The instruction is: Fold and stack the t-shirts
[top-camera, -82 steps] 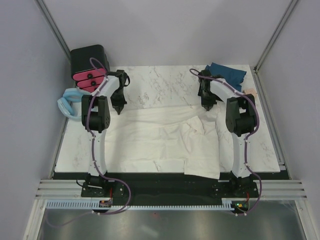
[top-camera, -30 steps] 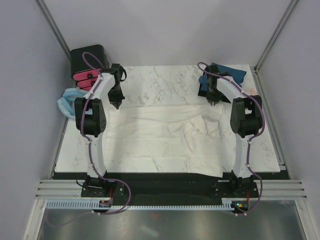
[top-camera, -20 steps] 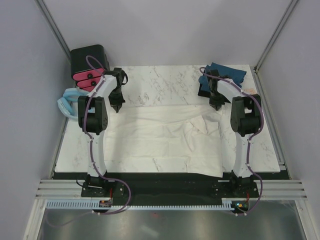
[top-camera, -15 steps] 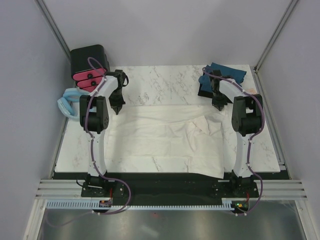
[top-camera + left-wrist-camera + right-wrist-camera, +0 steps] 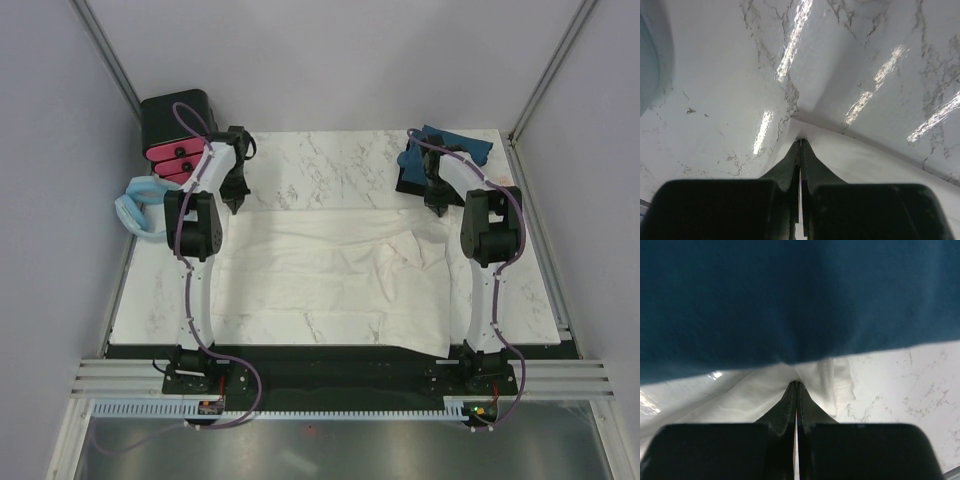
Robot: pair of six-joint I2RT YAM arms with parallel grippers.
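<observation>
Surface: white marble table [image 5: 330, 170], plain grey walls on 3 sides.
Cream-white shirt [image 5: 320, 275]: spread across mid table btw the two arms, wrinkled. Bunched fold right of centre. Near right part hangs to the table's front edge.
Teal shirt [image 5: 462, 145]: crumpled at far right corner, just beyond the cream-white shirt's far right corner. Fills the upper half of right wrist view.
Left gripper [image 5: 800, 142]: fingers pressed together, pinching far left corner of the cream-white shirt. Thin strip of white cloth shows btw them, tips low at the tabletop.
Right gripper [image 5: 795, 384]: fingers tight together on far right corner of the cream-white shirt. Hem seam just right of tips, teal shirt close ahead.
Black box [image 5: 178, 115]: w/ pink drawers, far left, on the marble.
Pale blue ring [image 5: 135, 205]: beside table's left edge, near left arm.
</observation>
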